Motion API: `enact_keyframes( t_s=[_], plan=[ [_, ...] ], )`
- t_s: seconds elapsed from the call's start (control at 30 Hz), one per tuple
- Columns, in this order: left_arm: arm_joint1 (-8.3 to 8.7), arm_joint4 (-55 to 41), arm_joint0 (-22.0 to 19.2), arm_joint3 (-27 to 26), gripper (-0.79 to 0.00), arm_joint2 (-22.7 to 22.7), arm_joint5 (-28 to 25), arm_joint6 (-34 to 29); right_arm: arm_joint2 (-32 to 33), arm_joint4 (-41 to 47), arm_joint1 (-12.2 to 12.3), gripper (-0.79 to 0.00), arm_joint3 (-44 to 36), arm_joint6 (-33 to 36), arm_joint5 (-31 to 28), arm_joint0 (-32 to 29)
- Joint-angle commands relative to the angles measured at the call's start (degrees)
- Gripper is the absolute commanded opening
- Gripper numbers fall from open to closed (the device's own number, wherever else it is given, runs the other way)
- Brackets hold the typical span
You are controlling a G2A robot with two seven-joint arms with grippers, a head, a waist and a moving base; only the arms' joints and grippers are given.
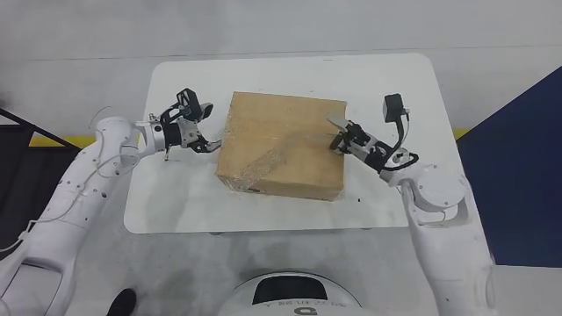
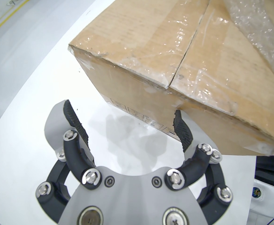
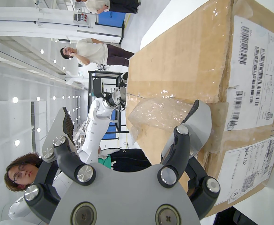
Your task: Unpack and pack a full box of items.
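Observation:
A closed brown cardboard box (image 1: 283, 143) stands in the middle of the white table, its top flaps meeting at a centre seam (image 2: 186, 52). A loose strip of clear plastic bubble wrap (image 1: 272, 160) lies crumpled across the top (image 3: 160, 114). My left gripper (image 1: 204, 143) hangs open just off the box's left side, with nothing between its fingers (image 2: 125, 120). My right gripper (image 1: 337, 136) is open at the box's right top edge; one finger (image 3: 197, 115) rests on the top next to the plastic, the other is above it. Shipping labels (image 3: 256, 76) cover the box's right side.
The white table (image 1: 176, 202) has bare surface to the left of the box and in front of it. Its right edge lies close behind my right arm. Grey floor surrounds the table.

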Motion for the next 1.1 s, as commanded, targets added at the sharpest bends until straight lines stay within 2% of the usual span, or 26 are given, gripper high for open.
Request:
enact_keyframes(
  t_s=[0.0,0.3,0.4,0.5,0.63,0.8,0.97,1.07],
  plan=[
    [-0.03,0.1,0.0,-0.1,0.0,-0.1,-0.1,0.1,-0.3,0.7,0.0,0.0,0.2,-0.4,0.2,0.2],
    [0.7,0.1,1.4,-2.6,0.0,-3.3,-0.4,2.0,-2.5,3.4,0.3,0.0,2.6,-0.5,2.2,2.7],
    [1.49,-0.3,3.2,-5.9,0.0,-5.8,-1.7,2.4,-3.1,3.7,0.4,0.0,2.9,-0.8,2.2,3.1],
    [2.56,0.7,6.4,-12.2,0.0,-6.6,-2.4,1.5,-3.3,3.8,0.6,0.0,3.0,-1.1,2.3,3.3],
    [5.22,-0.8,10.1,-18.7,0.0,-4.8,-2.4,2.1,-3.5,3.9,0.8,0.0,3.2,-1.5,2.1,3.5],
    [8.46,-3.0,11.9,-19.0,0.0,-6.7,-2.4,4.1,-4.3,3.9,1.0,0.0,4.2,-2.2,2.3,4.3],
    [11.19,0.8,15.0,-23.9,0.0,-7.1,-2.4,5.1,-5.4,4.1,1.2,0.0,5.2,-2.1,2.5,5.5],
    [13.32,5.9,16.6,-27.3,0.0,-6.2,-2.4,8.5,-6.1,4.0,1.3,0.0,5.5,-2.0,2.6,6.1]
  ],
)
